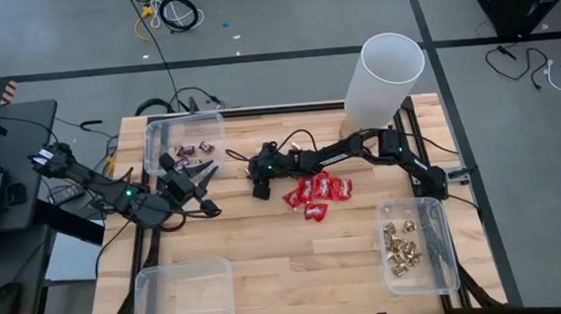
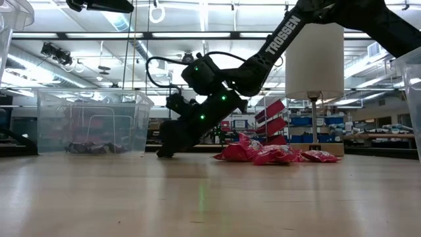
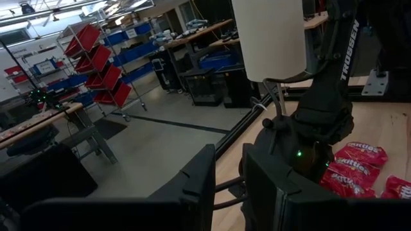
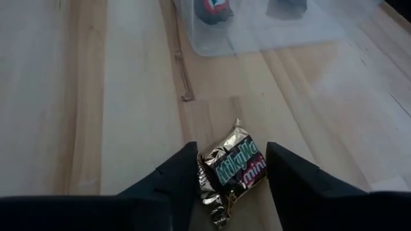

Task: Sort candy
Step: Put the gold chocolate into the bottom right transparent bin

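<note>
I am working over a pale wooden bench (image 1: pixel 268 267), with shelves and lamps of a workshop behind it. My right end effector (image 4: pixel 231 183) is lowered to the bench beside the red packets (image 1: pixel 318 194), and its fingers (image 4: pixel 292 176) are standing spread on both sides of a gold-wrapped mini bar (image 4: pixel 234 170), not yet pressing it. I am judging this as the pick step: next I must close on the bar, lift it, and carry it to the bin (image 1: pixel 150 136) with the other gold-wrapped candies. My left end effector (image 1: pixel 203 187) is waiting near the bin with the dark candies, half spread, holding nothing.
</note>
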You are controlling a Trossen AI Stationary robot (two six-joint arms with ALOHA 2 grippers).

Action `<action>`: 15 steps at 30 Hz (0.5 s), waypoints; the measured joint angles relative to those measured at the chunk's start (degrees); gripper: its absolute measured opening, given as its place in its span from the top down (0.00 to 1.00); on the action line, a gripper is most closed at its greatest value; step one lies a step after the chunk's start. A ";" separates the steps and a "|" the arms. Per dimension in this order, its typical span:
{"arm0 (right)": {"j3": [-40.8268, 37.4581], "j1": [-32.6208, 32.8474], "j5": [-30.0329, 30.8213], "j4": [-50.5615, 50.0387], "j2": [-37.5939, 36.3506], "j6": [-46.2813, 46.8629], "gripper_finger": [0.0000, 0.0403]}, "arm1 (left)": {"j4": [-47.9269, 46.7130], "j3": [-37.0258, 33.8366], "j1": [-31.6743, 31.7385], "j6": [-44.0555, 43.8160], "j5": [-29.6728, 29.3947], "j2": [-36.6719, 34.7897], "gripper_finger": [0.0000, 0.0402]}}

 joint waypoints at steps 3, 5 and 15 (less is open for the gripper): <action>-0.02 0.00 -0.07 0.04 0.00 -0.03 0.61 | 0.00 0.00 0.00 0.00 0.00 0.00 0.79; -0.04 0.00 -0.07 0.17 0.02 -0.09 0.61 | 0.01 0.00 0.00 0.00 0.00 0.00 0.79; -0.13 0.00 -0.11 0.96 0.09 -0.03 0.62 | 0.02 0.00 0.00 0.00 0.00 0.00 0.79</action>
